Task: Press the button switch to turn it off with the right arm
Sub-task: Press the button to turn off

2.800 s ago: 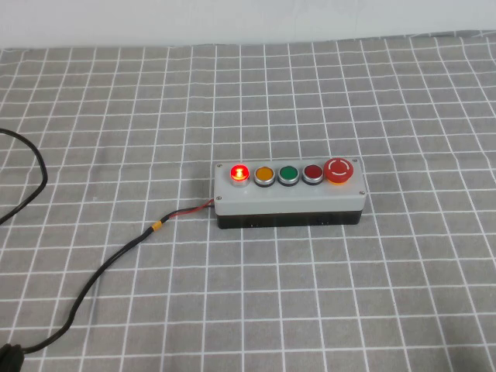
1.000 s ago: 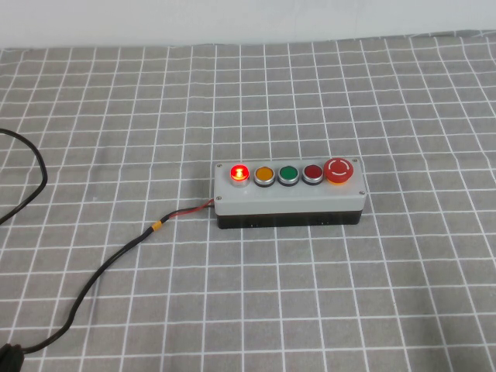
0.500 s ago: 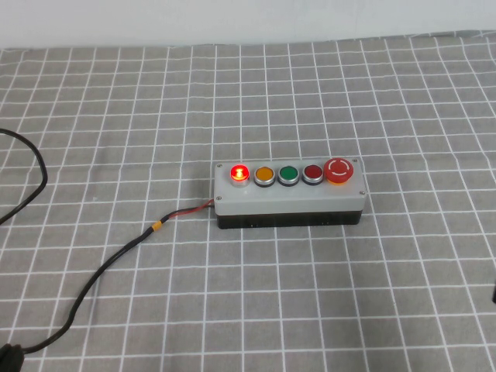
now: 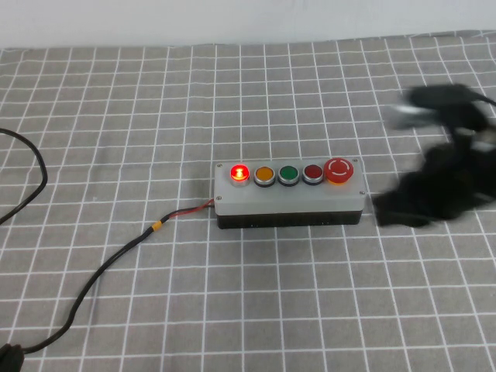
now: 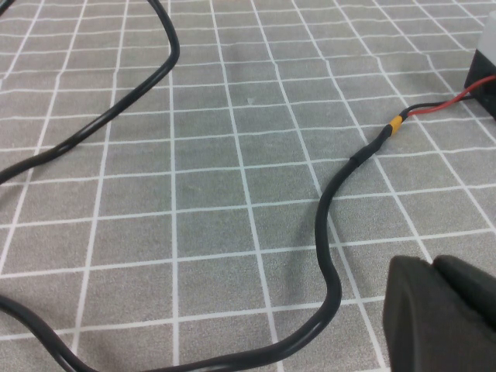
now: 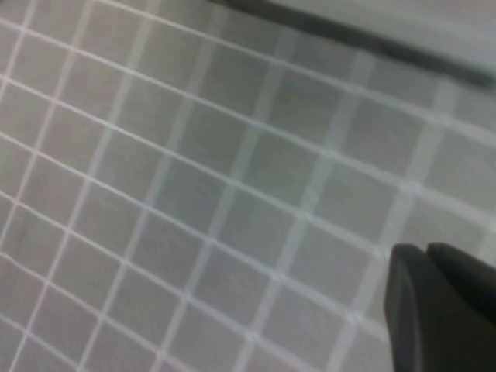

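To the right of the grey button box (image 4: 288, 198), the blurred right arm (image 4: 442, 182) is apart from the glowing button switch (image 4: 239, 172). The right gripper (image 6: 442, 310) and left gripper (image 5: 442, 314) each show only a dark part; whether their claws are spread, I cannot tell.

Button switch (image 4: 239, 172) lit red, leftmost; right arm (image 4: 438, 186) blurred, well apart

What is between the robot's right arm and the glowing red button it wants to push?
The right arm is right of the grey box; the lit button sits at the box's far left end. Four other buttons lie between, the big red mushroom button nearest the arm. Coming from above would clear them.
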You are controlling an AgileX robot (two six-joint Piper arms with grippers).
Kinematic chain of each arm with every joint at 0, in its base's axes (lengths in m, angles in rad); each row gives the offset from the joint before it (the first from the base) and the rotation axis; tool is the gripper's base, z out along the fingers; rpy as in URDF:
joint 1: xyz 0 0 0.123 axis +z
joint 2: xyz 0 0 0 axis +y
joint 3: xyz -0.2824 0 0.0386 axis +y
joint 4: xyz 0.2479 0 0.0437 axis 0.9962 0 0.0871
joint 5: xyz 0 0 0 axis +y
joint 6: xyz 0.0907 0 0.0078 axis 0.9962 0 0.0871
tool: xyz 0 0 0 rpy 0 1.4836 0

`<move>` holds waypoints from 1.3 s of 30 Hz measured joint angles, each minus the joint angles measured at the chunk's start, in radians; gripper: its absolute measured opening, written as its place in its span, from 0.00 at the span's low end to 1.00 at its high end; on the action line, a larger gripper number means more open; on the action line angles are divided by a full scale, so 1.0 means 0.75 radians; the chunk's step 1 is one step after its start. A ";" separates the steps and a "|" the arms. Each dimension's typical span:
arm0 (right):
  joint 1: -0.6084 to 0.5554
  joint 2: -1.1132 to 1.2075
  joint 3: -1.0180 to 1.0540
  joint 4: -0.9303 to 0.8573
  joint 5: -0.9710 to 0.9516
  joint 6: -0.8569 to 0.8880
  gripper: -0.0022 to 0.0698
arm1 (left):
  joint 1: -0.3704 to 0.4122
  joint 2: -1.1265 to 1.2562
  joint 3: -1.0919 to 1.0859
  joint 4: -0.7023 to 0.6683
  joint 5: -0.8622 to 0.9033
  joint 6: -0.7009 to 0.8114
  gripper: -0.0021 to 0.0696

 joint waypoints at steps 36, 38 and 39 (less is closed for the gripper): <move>0.307 0.954 -1.100 -0.213 0.079 0.016 0.01 | 0.000 0.000 0.000 0.000 0.000 0.000 0.02; 0.307 0.957 -1.100 -0.215 0.079 0.016 0.01 | 0.000 0.000 0.000 0.000 0.000 0.000 0.02; 0.307 0.959 -1.104 -0.216 0.079 0.016 0.01 | 0.000 0.000 0.000 0.000 0.000 0.000 0.02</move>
